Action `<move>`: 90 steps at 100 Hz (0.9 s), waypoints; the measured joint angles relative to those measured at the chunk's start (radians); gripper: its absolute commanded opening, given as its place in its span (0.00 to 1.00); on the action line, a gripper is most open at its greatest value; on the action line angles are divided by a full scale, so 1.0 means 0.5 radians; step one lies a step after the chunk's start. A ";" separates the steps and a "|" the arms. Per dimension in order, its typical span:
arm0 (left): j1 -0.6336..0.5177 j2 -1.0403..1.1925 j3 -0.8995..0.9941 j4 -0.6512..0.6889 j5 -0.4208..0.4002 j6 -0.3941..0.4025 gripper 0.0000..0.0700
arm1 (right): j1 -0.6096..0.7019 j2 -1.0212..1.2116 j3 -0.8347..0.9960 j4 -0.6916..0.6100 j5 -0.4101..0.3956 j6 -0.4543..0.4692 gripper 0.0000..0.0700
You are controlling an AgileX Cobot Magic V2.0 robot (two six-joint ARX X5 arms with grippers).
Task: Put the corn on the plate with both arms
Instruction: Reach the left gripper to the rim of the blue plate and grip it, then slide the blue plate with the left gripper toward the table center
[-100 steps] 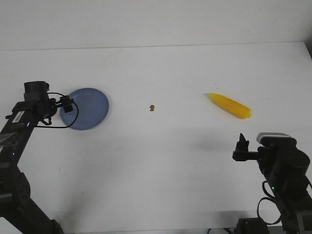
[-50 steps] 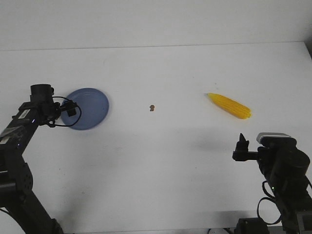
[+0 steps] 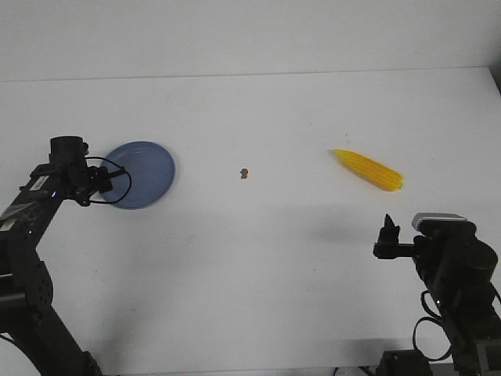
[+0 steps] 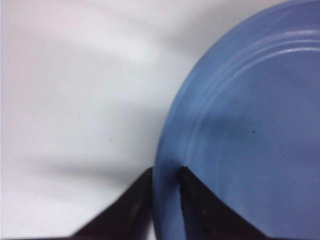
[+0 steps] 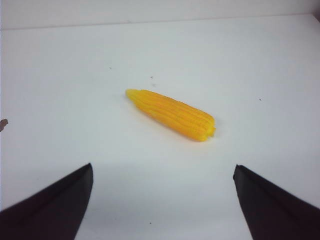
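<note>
The periwinkle-blue plate (image 3: 145,174) lies at the left of the white table. My left gripper (image 3: 108,178) is at the plate's left edge. In the left wrist view the two black fingers (image 4: 200,205) stand on either side of the plate's (image 4: 240,125) raised rim, and the gripper (image 4: 166,170) is closing on it. The yellow corn (image 3: 368,169) lies on the table at the right, its pointed end toward the left. My right gripper (image 3: 387,233) is nearer the front edge than the corn, apart from it. It is open and empty (image 5: 162,167), with the corn (image 5: 172,114) ahead of it.
A tiny brown speck (image 3: 245,172) lies on the table between plate and corn; it also shows at the edge of the right wrist view (image 5: 3,123). The table's back edge meets a pale wall.
My left arm has shifted a little and its gripper has settled lower at the plate's left rim. The right arm, corn and plate have not moved.
</note>
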 measured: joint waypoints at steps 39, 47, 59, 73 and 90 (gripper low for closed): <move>0.071 -0.112 0.010 -0.017 0.387 -0.045 0.01 | 0.000 0.000 0.000 0.000 0.000 0.000 0.85; 0.076 -0.246 0.010 -0.025 0.453 -0.046 0.01 | 0.000 0.000 0.000 0.000 0.000 0.000 0.85; 0.076 -0.450 0.011 -0.031 0.633 -0.055 0.01 | 0.000 0.000 0.000 0.000 0.000 0.001 0.85; 0.047 -0.568 0.011 -0.126 0.835 -0.069 0.01 | 0.000 0.000 0.000 0.000 0.000 0.001 0.85; -0.095 -0.573 -0.032 -0.190 0.913 -0.078 0.02 | 0.000 0.000 0.000 0.000 0.000 0.001 0.85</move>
